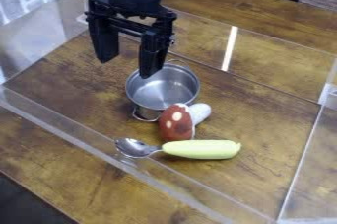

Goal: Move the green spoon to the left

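Observation:
The green spoon point(187, 149) lies flat near the front of the wooden table, its yellow-green handle pointing right and its shiny bowl to the left. My gripper point(126, 64) hangs above the table's back left, pointing down, its two black fingers spread apart with nothing between them. It is open and well behind and left of the spoon, just left of the pot.
A round silver pot point(164, 91) stands just right of the gripper. A red-brown and white mushroom toy point(180, 120) lies between pot and spoon. Clear plastic walls point(79, 134) ring the wooden table point(263, 80).

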`<state>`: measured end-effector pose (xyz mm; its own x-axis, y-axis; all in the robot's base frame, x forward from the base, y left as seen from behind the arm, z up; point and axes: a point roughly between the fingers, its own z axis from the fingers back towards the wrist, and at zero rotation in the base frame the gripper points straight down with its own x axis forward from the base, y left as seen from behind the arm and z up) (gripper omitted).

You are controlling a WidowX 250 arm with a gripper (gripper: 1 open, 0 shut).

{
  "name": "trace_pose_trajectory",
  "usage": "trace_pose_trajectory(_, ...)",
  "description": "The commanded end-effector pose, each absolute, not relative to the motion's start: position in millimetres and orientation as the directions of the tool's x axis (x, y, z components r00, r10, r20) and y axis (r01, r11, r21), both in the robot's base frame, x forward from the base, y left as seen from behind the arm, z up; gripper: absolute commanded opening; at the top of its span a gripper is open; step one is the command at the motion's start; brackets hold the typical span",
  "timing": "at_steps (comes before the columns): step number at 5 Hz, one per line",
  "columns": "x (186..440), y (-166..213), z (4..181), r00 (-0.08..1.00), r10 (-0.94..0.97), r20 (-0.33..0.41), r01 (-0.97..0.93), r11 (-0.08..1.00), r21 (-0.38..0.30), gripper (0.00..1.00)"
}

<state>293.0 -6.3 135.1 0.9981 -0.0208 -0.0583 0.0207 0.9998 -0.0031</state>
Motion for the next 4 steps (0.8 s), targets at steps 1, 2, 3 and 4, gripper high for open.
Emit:
trace_pose_trajectory(1, 290, -20, 126.7, 0.995, -0.039, -0.088, 0.039, 0.999, -0.006, 1.00)
trace_pose_trajectory(2, 288, -39, 120.5, 0.985, -0.136, -0.105, 0.136, 0.991, -0.004, 1.00)
trace_pose_trajectory(3, 286, -61, 104.5, 0.952, -0.291, -0.096, 0.295, 0.955, 0.027, 1.00)
trace_pose_trajectory(4, 285, -80, 84.6, 0.898, -0.430, -0.096, 0.436, 0.898, 0.057, 1.00)
